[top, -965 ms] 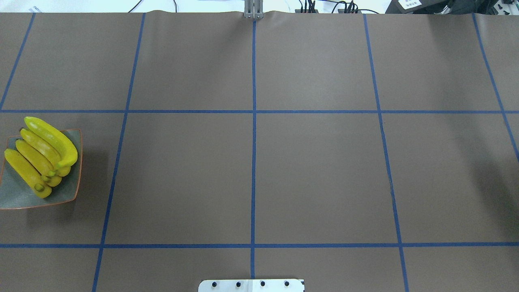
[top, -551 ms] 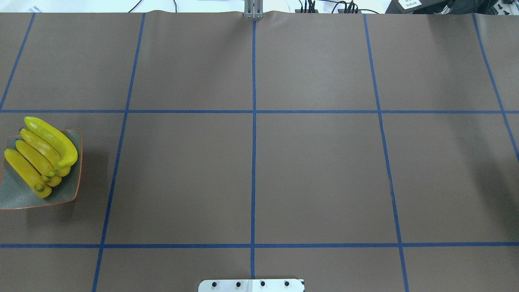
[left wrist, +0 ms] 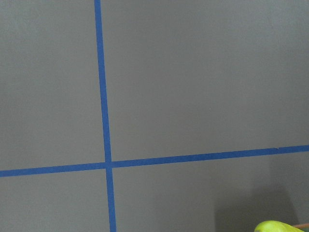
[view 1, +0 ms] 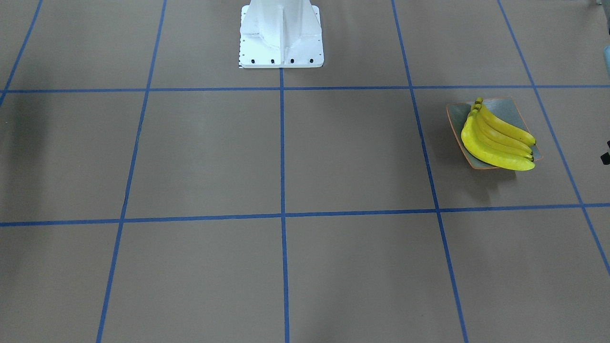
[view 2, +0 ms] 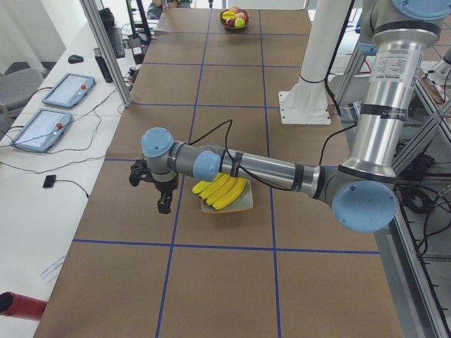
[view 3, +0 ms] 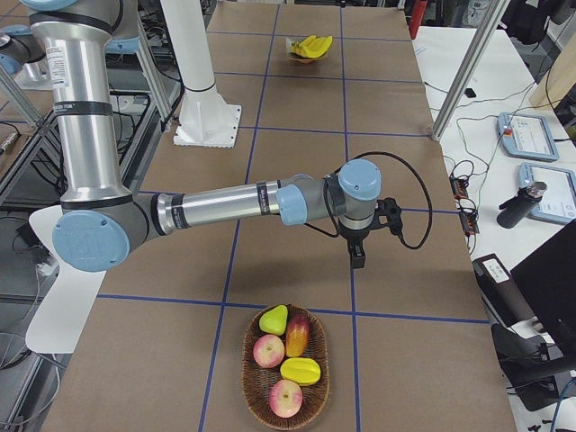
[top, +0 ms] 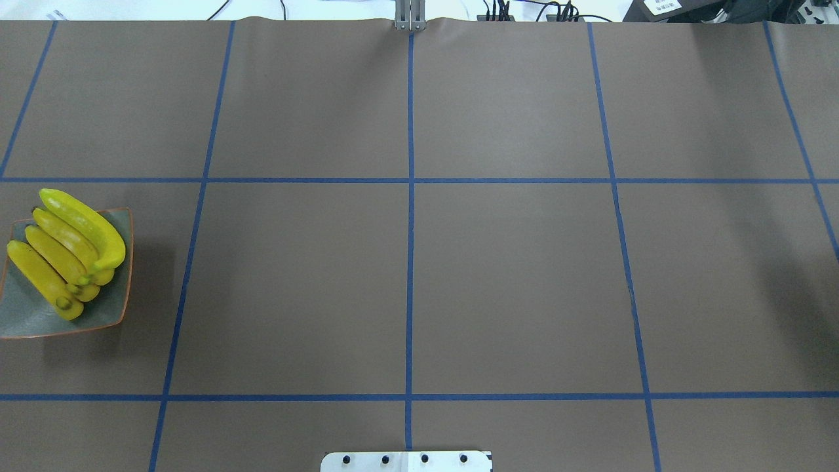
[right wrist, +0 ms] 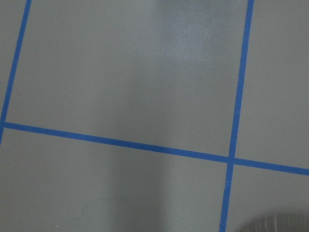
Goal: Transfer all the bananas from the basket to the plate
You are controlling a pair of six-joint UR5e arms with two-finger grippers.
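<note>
Several yellow bananas [top: 65, 252] lie side by side on the square grey-green plate [top: 108, 313] at the table's left edge; the same bananas [view 1: 495, 140] and plate [view 1: 512, 107] show in the front view. The wicker basket [view 3: 245, 382] at the right end holds other fruit, and I see no banana in it. My left gripper [view 2: 163, 204] hangs over the table just beyond the plate [view 2: 245, 204]. My right gripper [view 3: 358, 257] hovers a little short of the basket. Whether either is open or shut I cannot tell. A banana tip [left wrist: 277, 226] pokes into the left wrist view.
The robot's white base [view 1: 281, 33] stands at the near middle edge. Blue tape lines [top: 409, 262] grid the brown table. Tablets [view 2: 67, 90] and cables lie on a side bench beyond the table's far edge.
</note>
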